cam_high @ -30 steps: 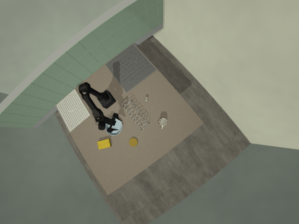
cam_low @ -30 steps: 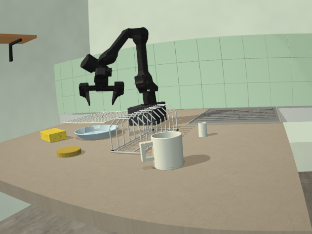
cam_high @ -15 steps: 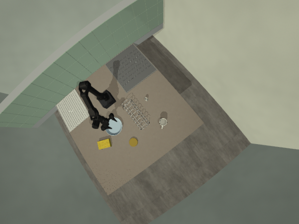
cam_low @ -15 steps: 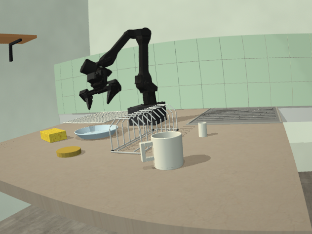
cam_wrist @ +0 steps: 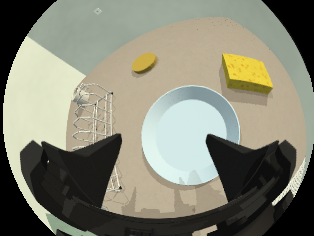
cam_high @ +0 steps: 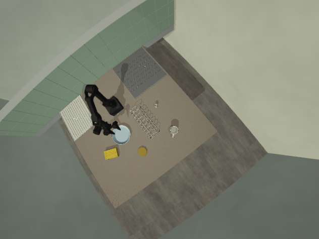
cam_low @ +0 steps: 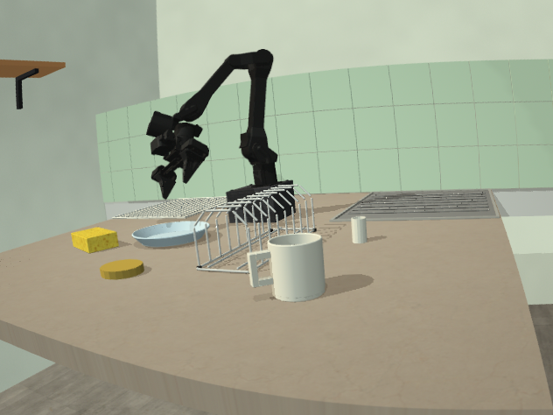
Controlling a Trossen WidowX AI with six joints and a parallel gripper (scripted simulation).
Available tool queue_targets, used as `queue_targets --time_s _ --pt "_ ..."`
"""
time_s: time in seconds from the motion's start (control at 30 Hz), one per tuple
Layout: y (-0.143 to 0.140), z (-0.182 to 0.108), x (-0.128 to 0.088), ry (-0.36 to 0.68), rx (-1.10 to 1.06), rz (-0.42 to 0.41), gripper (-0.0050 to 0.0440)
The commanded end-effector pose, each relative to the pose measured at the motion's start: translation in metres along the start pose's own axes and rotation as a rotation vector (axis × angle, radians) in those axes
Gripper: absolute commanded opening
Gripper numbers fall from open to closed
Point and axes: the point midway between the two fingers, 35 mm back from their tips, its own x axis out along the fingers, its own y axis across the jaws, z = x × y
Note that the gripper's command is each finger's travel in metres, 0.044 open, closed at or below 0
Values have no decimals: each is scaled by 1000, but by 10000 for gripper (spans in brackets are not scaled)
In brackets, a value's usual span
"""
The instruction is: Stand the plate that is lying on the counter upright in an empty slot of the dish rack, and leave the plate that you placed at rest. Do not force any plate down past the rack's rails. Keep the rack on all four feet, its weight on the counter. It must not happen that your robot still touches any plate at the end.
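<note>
A pale blue plate [cam_high: 121,135] [cam_low: 167,233] [cam_wrist: 189,135] lies flat on the counter [cam_high: 164,159] [cam_low: 402,313], beside the wire dish rack [cam_high: 145,120] [cam_low: 246,225] [cam_wrist: 93,121]. The rack stands on the counter with all its slots empty. My gripper [cam_high: 115,127] [cam_low: 175,183] [cam_wrist: 165,138] is open and empty. It hangs well above the plate's back edge, fingers pointing down. In the wrist view the plate shows between the two fingertips.
A yellow sponge [cam_high: 111,153] [cam_low: 94,238] [cam_wrist: 246,73] and a yellow disc [cam_high: 142,151] [cam_low: 121,269] [cam_wrist: 144,62] lie near the plate. A white mug [cam_high: 173,129] [cam_low: 295,266] and a small white cup [cam_high: 155,105] [cam_low: 358,228] stand beyond the rack. A white drying mat [cam_high: 75,117] and a grey grille [cam_high: 140,70] [cam_low: 419,203] lie at the back.
</note>
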Motion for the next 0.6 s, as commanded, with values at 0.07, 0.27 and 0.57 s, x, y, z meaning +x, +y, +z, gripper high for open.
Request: queue_targets --time_s 0.07,0.27,0.57 --pt "-8 -11 -9 -11 133 -13 440" --pt "-20 -24 -20 -30 339 -33 440" --pt "-34 -45 -34 -69 648 -55 440"
